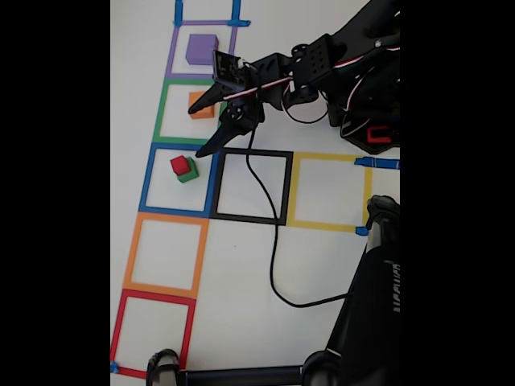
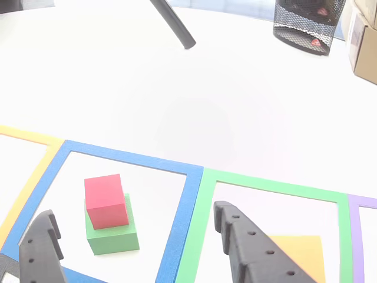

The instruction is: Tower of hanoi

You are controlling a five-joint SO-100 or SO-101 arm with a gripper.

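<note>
Red small cube sits atop green cube inside blue tape square; orange cube in green square, purple cube in purple square. Black gripper fingers spread wide, empty.

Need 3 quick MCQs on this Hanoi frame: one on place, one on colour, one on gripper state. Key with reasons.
1. Where does the red cube sit?
A. On the green cube, inside the blue tape square
B. Alone in the black square
C. On the purple cube

2. Which colour is the cube in the green tape square?
A. Red
B. Orange
C. Purple

3. How is the gripper?
A. Shut on the red cube
B. Shut on nothing
C. Open, holding nothing

Key:
1 A, both views show red stacked on green within the blue outline.
2 B, the orange cube lies there; the purple cube is in the purple square.
3 C, the fingers are spread with only bare table between them.
</note>
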